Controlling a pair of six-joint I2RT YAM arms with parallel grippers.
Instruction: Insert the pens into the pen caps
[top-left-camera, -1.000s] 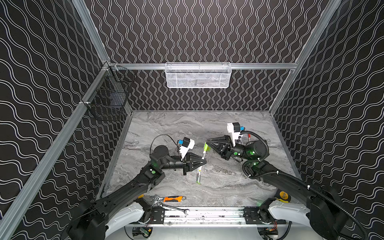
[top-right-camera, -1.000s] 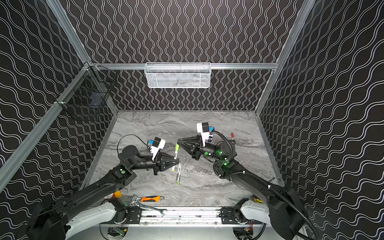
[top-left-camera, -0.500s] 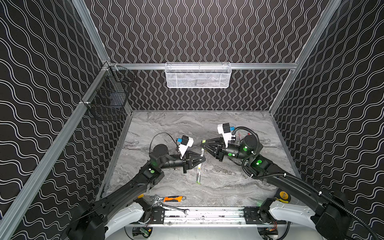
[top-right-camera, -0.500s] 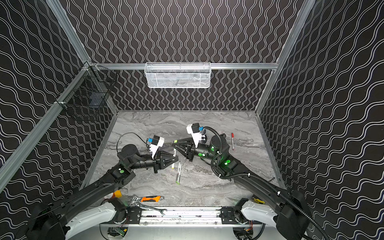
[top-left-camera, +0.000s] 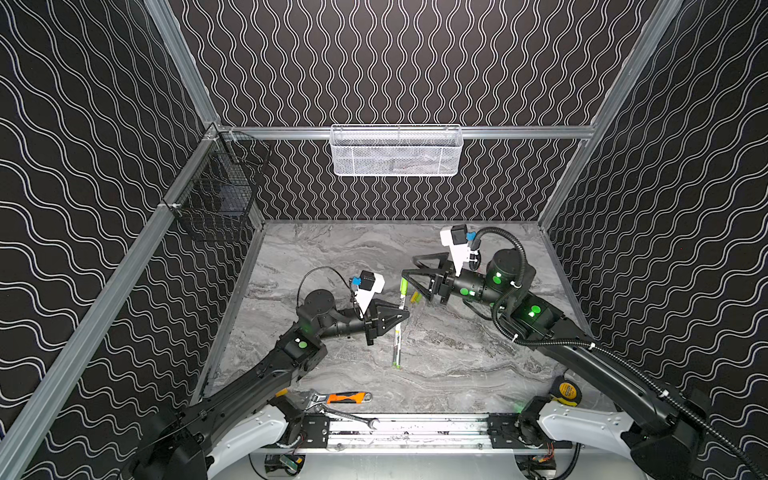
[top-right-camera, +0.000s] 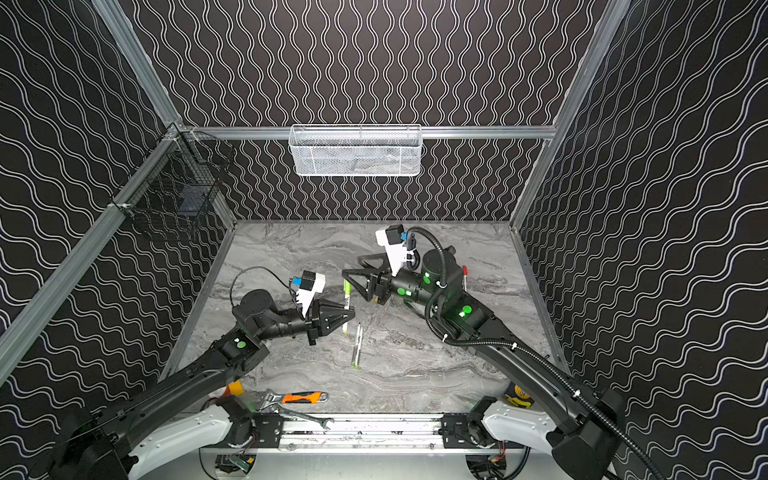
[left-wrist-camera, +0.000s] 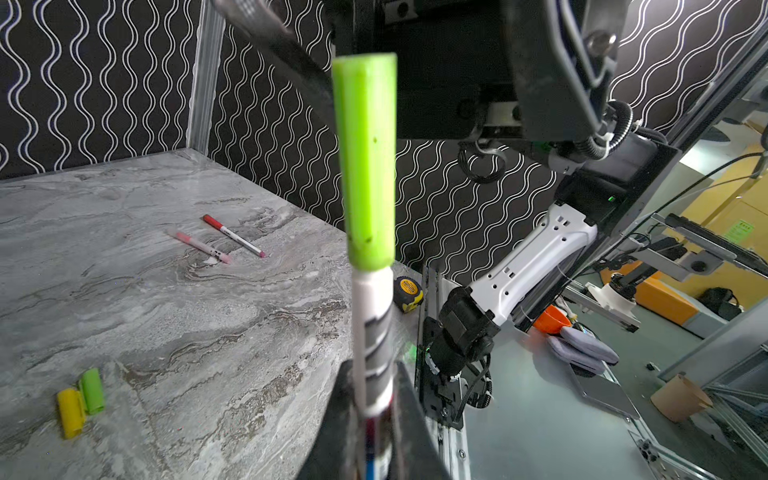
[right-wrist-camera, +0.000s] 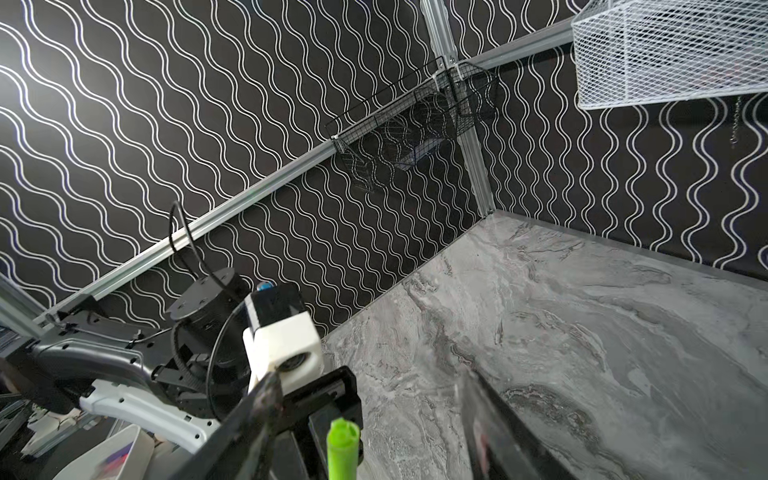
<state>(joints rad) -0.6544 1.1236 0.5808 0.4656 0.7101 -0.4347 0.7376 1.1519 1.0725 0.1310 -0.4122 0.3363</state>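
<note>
My left gripper (top-left-camera: 401, 318) is shut on a white-grey pen (left-wrist-camera: 374, 324) that stands upright in it. A lime green pen cap (left-wrist-camera: 365, 166) sits on the pen's upper end, also seen in both top views (top-left-camera: 402, 289) (top-right-camera: 346, 291). My right gripper (top-left-camera: 409, 267) is open, its fingers (right-wrist-camera: 257, 411) spread either side of the cap's tip (right-wrist-camera: 343, 451) without touching it. Another pen (top-left-camera: 397, 349) lies on the table below. A yellow cap (left-wrist-camera: 70, 411) and a green cap (left-wrist-camera: 92, 390) lie side by side. Two red-tipped pens (left-wrist-camera: 232, 235) (left-wrist-camera: 199, 246) lie further off.
An orange-handled wrench (top-left-camera: 347, 398) and a steel spanner (top-left-camera: 353, 417) lie at the front edge. A yellow tape measure (top-left-camera: 566, 390) sits at the front right. A white mesh basket (top-left-camera: 397, 151) hangs on the back wall, a black wire basket (top-left-camera: 216, 203) on the left wall.
My right gripper brought the green cap onto the pen, then opened and let go of it. The cap now stays on the pen in my left gripper.
</note>
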